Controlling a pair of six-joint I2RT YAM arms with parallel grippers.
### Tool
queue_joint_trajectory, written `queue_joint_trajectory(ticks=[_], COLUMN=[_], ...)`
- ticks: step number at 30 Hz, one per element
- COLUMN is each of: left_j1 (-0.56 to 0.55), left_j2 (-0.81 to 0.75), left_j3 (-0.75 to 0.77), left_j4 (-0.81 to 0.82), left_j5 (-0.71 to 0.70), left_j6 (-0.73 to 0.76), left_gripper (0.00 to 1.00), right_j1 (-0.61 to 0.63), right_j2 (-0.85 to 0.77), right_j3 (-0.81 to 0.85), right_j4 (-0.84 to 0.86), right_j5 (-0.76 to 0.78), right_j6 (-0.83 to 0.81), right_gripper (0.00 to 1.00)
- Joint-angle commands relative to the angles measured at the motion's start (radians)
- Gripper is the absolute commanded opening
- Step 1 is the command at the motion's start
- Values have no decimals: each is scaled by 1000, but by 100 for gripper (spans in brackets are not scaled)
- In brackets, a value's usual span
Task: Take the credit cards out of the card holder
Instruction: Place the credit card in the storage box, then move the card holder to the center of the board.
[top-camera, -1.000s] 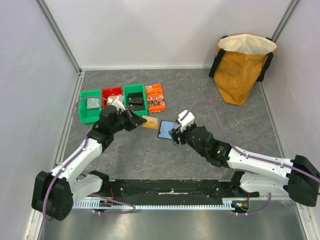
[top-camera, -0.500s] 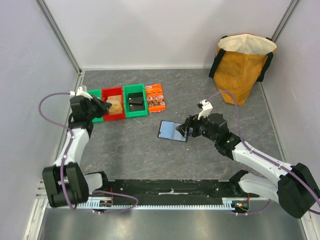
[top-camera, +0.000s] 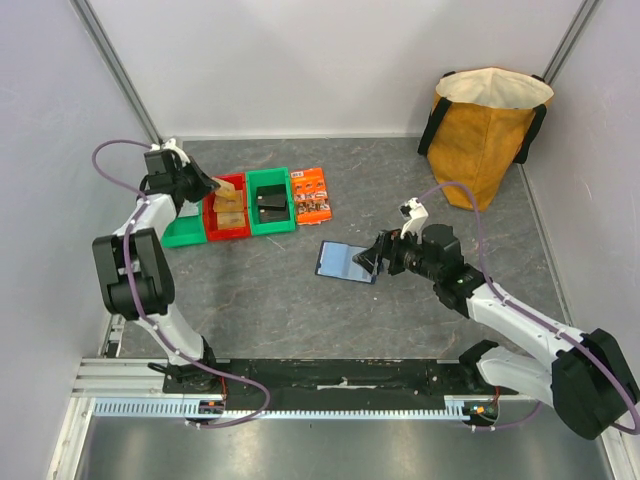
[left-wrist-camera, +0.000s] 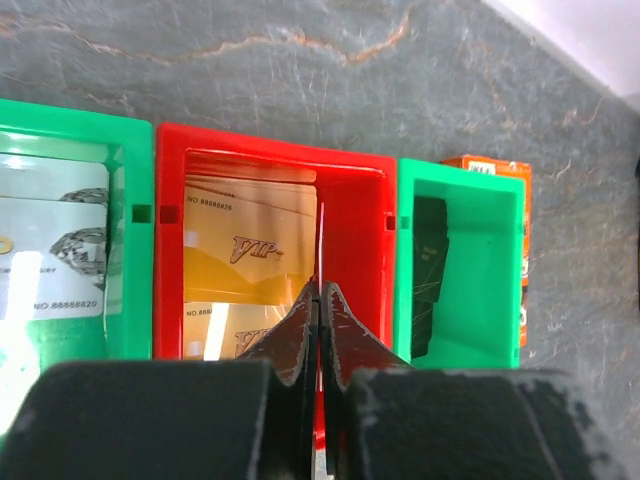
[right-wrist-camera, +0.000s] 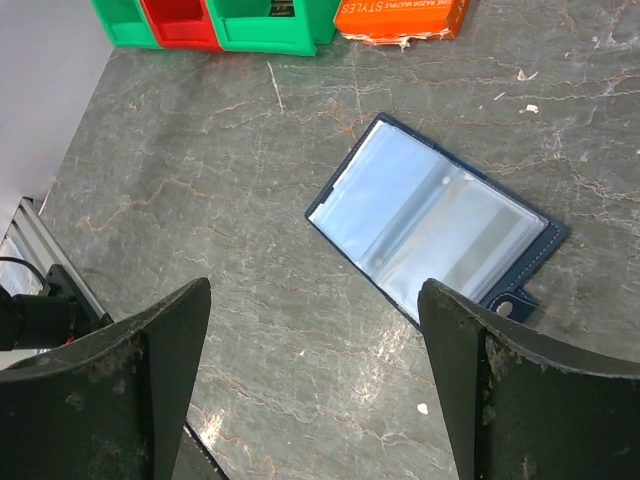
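The card holder (top-camera: 345, 262) lies open and flat on the table, its pale blue sleeves up; in the right wrist view (right-wrist-camera: 435, 225) the sleeves look empty and the closing tab points right. My right gripper (top-camera: 375, 258) is open and empty, hovering just right of it (right-wrist-camera: 315, 300). My left gripper (top-camera: 205, 187) is over the red bin (top-camera: 228, 232), shut (left-wrist-camera: 320, 292) on a thin credit card (left-wrist-camera: 320, 245) seen edge-on. Tan-gold credit cards (left-wrist-camera: 250, 250) lie inside the red bin (left-wrist-camera: 170, 240).
A green bin (left-wrist-camera: 125, 330) left of the red one holds a silvery card (left-wrist-camera: 50, 250). A green bin (left-wrist-camera: 505, 270) on its right holds a dark card (left-wrist-camera: 430, 265). An orange packet (top-camera: 312, 195) lies beside it. A yellow bag (top-camera: 485, 130) stands back right.
My left gripper carried a tan-gold card from beside the card holder back and left to above the red bin. My right gripper opened a little wider and stayed by the right edge of the card holder.
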Motion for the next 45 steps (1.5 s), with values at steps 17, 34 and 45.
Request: queue_joint_trajectory(ticks=[17,34,45], left_j1=[-18,-90,-438], left_j2=[129,-193,-561], left_j3=[101,136,-223], left_j4=[-29,-290,-301], left_j5=[23,-208,-171], left_j6=[47,155,103], left_gripper=[43,55,54], right_j1=[-21,-23,-20], right_j2=[64,507,820], right_j3=[51,430,634], right_j4=[-48,-233,-235], right_j5=[-8,102,3], right_j6=[-63,-221,-328], right_gripper=[90,90,86])
